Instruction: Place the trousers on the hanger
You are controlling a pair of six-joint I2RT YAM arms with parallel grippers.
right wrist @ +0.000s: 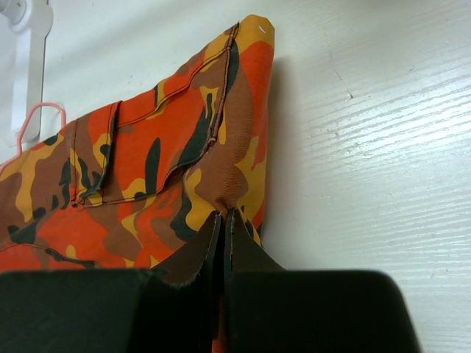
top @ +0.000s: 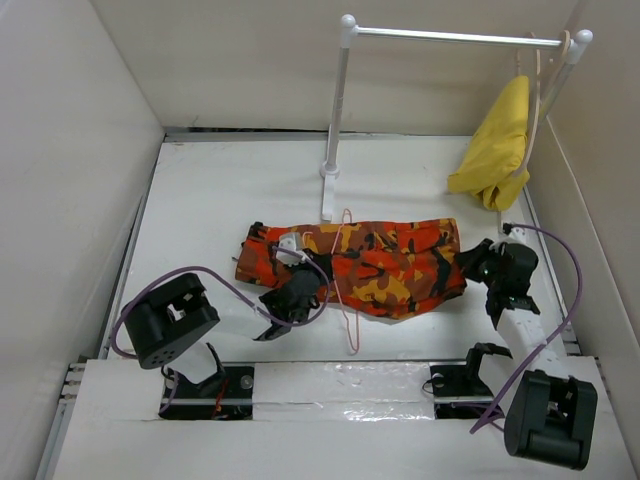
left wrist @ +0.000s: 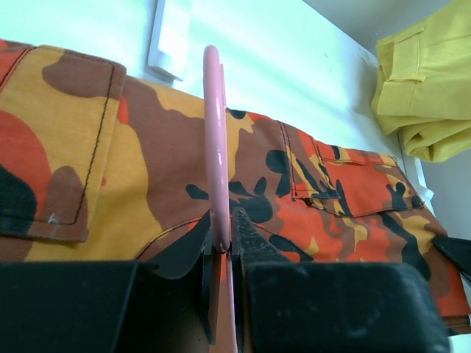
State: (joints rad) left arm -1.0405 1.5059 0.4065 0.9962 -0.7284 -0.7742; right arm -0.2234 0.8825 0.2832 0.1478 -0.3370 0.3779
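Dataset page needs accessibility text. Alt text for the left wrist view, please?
Left gripper pinched shut on the thin pink hanger, whose wire runs straight up the frame in front of the camouflage trousers spread on the white table. A yellow cloth sits at the upper right, and a white stand base shows at the top.

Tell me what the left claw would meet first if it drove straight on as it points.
Shut on the hanger, the left claw would probably plough into the trousers lying just ahead under it; the white stand base comes only beyond, though depth is unclear.
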